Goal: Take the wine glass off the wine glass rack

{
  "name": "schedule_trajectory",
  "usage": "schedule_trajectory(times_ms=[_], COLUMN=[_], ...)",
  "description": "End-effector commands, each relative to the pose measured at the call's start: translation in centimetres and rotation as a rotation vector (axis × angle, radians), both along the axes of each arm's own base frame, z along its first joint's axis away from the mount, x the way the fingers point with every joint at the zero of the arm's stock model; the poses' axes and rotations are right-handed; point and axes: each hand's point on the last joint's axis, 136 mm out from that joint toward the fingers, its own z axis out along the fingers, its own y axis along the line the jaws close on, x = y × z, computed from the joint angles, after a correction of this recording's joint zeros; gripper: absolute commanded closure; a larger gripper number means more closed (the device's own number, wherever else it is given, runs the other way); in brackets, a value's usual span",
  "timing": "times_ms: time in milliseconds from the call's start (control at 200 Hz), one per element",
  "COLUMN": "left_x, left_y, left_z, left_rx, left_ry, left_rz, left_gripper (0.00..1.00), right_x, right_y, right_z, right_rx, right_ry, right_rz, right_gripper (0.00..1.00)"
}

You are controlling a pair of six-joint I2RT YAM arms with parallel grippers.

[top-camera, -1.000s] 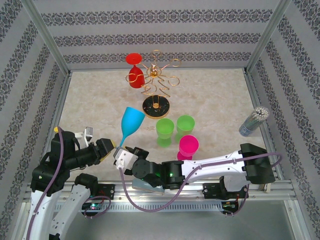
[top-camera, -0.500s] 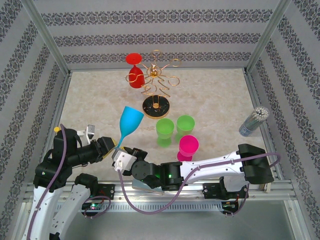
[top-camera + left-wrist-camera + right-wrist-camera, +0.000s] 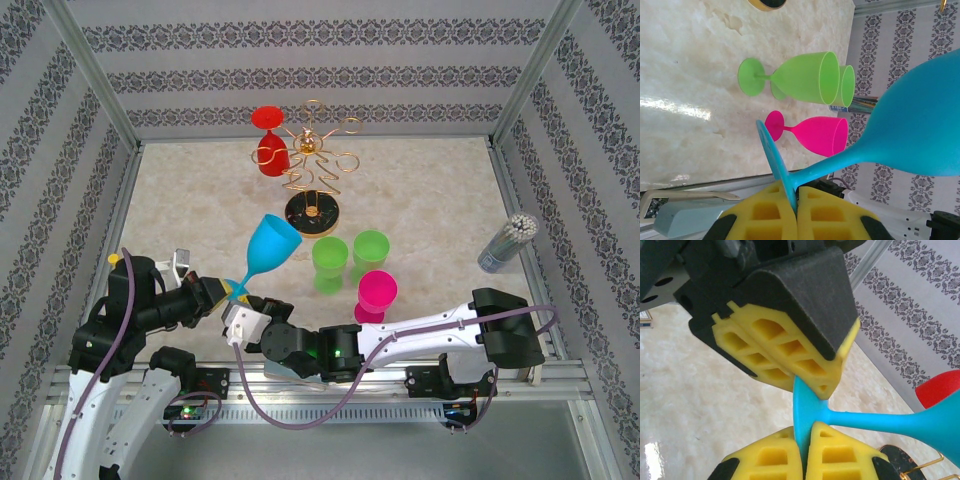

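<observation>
left hand (image 3: 796, 212): pinching blue wine glass (image 3: 272, 248) by the foot
right hand (image 3: 804, 454): pinching same foot
blue wine glass: tilted, off the tabletop (image 3: 430, 200), near the arms
wine glass rack (image 3: 312, 172): further back, red glass (image 3: 270, 152) hanging

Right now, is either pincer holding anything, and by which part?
Both. The left pincer and the right pincer each pinch the blue wine glass by the edge of its round foot, from opposite sides.
</observation>
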Motion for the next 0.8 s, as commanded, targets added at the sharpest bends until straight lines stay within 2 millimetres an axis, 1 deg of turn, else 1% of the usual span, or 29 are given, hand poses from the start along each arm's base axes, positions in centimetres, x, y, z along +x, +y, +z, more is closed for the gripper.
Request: schedule_trajectory(times_ms=[0, 190, 270, 335, 385, 510, 625, 794], left_x=[0.6, 0.5, 0.6, 0.8, 0.9, 1.0, 1.3, 1.6], left_y=[-0.1, 0.1, 0.2, 0.2, 0.3, 0.5, 0.5, 0.5], left_z=[0.6, 0.9, 1.1, 1.3, 1.5, 1.9, 2.0, 1.7], left_rx=[0.016, 0.030, 0.032, 0.028, 0.027, 0.036, 0.027, 0.031], left_ry=[-0.078, -0.103, -0.121, -0.134, -0.145, -0.176, -0.201, -0.216], left_rz=[-0.024, -0.019, -0.013, -0.011, -0.005, 0.009, 0.015, 0.015], left_gripper=[1.00, 1.00, 1.00, 1.00, 1.00, 1.00, 1.00, 1.00], right_x=[-0.7, -0.7, -0.8, -0.8, -0.8, -1.0, -1.5, -2.0], right_y=[1.0, 0.7, 0.7, 0.5, 0.4, 0.1, -0.6, -2.8], right_z=[4.1, 4.7, 4.9, 5.1, 5.4, 5.9, 6.8, 8.7], right_rx=[0.142, 0.151, 0.151, 0.157, 0.165, 0.178, 0.208, 0.286], right_ry=[0.030, 0.049, 0.059, 0.069, 0.079, 0.102, 0.152, 0.246], right_rz=[0.032, 0.037, 0.040, 0.038, 0.037, 0.042, 0.054, 0.061], right_gripper=[1.00, 0.99, 0.89, 0.84, 0.77, 0.68, 0.66, 0.65])
